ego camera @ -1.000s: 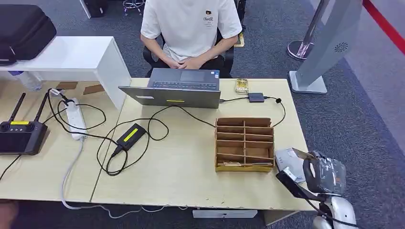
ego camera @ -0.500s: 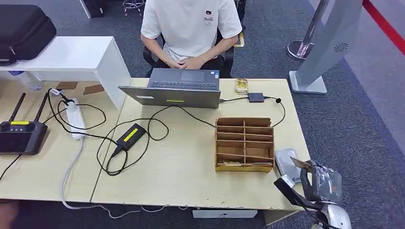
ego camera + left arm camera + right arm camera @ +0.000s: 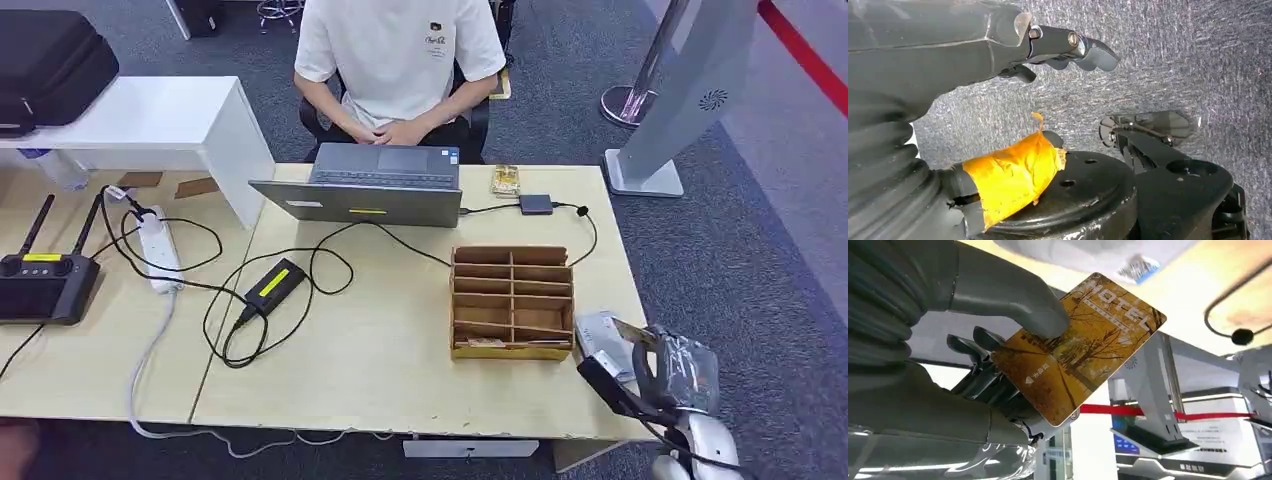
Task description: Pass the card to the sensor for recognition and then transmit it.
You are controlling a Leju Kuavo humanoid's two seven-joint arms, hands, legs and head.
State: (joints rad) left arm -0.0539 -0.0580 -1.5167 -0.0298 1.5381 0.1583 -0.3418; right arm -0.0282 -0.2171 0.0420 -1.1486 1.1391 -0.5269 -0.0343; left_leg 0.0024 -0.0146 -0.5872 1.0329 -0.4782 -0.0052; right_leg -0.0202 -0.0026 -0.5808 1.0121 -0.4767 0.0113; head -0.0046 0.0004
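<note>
Up in my right hand (image 3: 998,365) sits the card (image 3: 1078,347), a golden one with trees on it, pinched between the thumb and the dark fingers (image 3: 973,352). Just beside this hand, on the table (image 3: 380,370), lies the grey sensor (image 3: 600,335). My left hand (image 3: 1068,50) hangs over the carpet, fingers loose, holding nothing.

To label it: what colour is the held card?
Golden-orange autumn trees on the card, clearest in the right wrist view.
</note>
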